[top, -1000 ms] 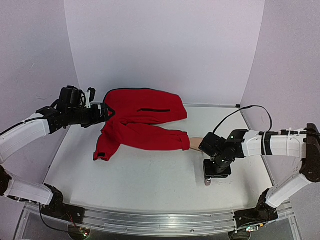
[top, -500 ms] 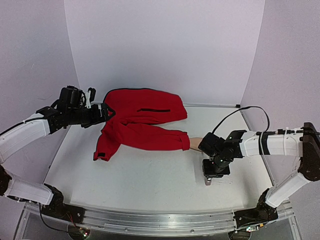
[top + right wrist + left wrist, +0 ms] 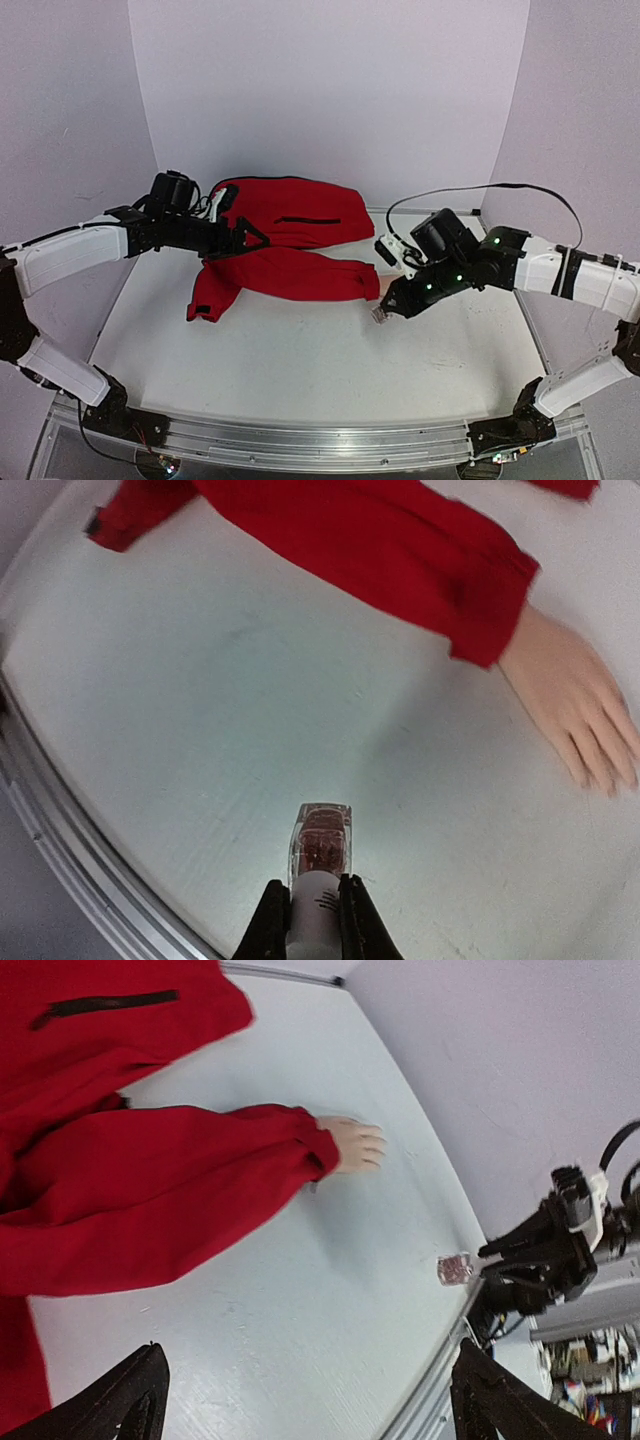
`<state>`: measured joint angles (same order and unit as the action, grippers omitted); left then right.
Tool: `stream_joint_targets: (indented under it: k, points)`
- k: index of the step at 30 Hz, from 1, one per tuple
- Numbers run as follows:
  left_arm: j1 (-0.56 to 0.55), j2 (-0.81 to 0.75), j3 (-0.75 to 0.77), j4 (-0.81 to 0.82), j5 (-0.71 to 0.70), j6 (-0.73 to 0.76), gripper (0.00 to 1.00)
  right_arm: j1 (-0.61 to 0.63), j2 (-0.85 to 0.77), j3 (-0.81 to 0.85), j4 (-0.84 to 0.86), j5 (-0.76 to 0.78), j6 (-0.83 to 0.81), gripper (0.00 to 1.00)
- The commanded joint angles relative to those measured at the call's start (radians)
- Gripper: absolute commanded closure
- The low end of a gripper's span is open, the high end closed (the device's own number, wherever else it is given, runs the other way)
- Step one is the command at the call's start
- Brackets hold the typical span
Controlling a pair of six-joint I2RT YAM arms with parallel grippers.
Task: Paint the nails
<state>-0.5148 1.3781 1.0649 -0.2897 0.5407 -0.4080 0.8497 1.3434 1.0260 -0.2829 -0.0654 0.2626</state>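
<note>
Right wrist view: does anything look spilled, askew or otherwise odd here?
Nothing is spilled. Only the small bottle stands out: the right gripper is shut on its white cap and holds it tilted, not upright. The mannequin hand lies flat on the table.
</note>
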Motion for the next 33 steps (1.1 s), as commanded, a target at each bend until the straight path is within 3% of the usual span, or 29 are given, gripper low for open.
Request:
stream_joint_targets:
  k: [1,7,12,20,33]
  points:
    - [-0.065,0.101,0.122,0.079,0.329,0.106,0.01,-0.022,0.057,0.149,0.070,-0.303,-0.270,1.00]
    - [-0.175,0.198,0.197,0.083,0.510,0.209,0.02,-0.036,0.212,0.347,0.069,-0.514,-0.329,1.00]
    - [-0.216,0.266,0.246,0.083,0.611,0.228,0.11,-0.039,0.282,0.443,0.070,-0.629,-0.329,1.00]
    - [-0.235,0.285,0.245,0.084,0.652,0.251,0.24,-0.041,0.287,0.461,0.072,-0.623,-0.320,1.00]
    - [-0.246,0.256,0.197,0.083,0.590,0.283,0.45,-0.049,0.285,0.479,0.086,-0.633,-0.295,1.00]
